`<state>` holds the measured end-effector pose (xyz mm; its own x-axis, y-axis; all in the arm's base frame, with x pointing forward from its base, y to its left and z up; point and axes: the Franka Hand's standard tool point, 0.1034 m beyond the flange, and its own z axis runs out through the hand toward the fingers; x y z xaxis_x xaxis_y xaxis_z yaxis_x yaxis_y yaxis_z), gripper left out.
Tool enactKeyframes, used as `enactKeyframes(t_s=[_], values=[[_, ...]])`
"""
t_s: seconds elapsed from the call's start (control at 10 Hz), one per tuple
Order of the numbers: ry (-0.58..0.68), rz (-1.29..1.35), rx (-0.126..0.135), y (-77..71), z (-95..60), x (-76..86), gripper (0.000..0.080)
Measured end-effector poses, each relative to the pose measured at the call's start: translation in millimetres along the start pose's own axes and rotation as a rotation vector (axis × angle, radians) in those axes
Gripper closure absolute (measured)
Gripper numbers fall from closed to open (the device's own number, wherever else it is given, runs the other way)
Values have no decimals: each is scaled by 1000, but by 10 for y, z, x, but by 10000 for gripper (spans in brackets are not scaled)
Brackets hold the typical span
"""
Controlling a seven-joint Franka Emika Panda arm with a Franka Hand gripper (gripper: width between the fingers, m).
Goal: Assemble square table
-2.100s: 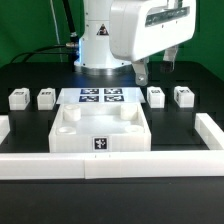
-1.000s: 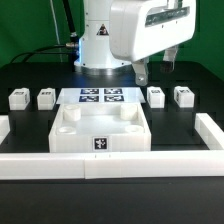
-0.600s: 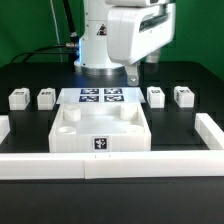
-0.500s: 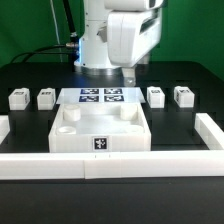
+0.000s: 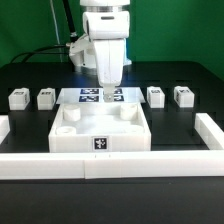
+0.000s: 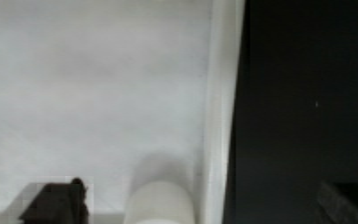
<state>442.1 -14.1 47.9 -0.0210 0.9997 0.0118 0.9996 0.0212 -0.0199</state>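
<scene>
The square table's white slab (image 5: 100,126) lies in the middle of the black table, rim up, with a round socket (image 5: 69,113) in each back corner and a black-and-white tag (image 5: 101,144) on its front wall. Two white legs (image 5: 18,98) (image 5: 46,98) lie at the exterior view's left and two more (image 5: 156,96) (image 5: 184,96) at its right. My gripper (image 5: 108,92) hangs above the slab's back edge, open and empty. In the wrist view the gripper (image 6: 202,205) straddles the slab's rim (image 6: 218,100), with a round socket (image 6: 167,200) below and two dark fingertips (image 6: 55,203) showing.
The marker board (image 5: 88,96) lies just behind the slab, partly hidden by my gripper. Long white rails run along the front (image 5: 110,165), the exterior view's left (image 5: 3,127) and its right (image 5: 210,128). The robot base stands at the back.
The arm has swung from the exterior view's right to the centre, turned its hand and come down over the slab's back edge. The slab and legs have not moved.
</scene>
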Motion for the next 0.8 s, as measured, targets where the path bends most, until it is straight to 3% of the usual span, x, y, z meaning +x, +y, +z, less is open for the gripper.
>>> enactKeyframes(t_s=[0.3, 0.4, 0.6, 0.8], values=[[1, 7, 2, 31, 34, -22, 150], [5, 18, 17, 0, 179, -102, 150], [15, 44, 20, -62, 397, -192, 150], [16, 50, 21, -62, 407, -207, 150]])
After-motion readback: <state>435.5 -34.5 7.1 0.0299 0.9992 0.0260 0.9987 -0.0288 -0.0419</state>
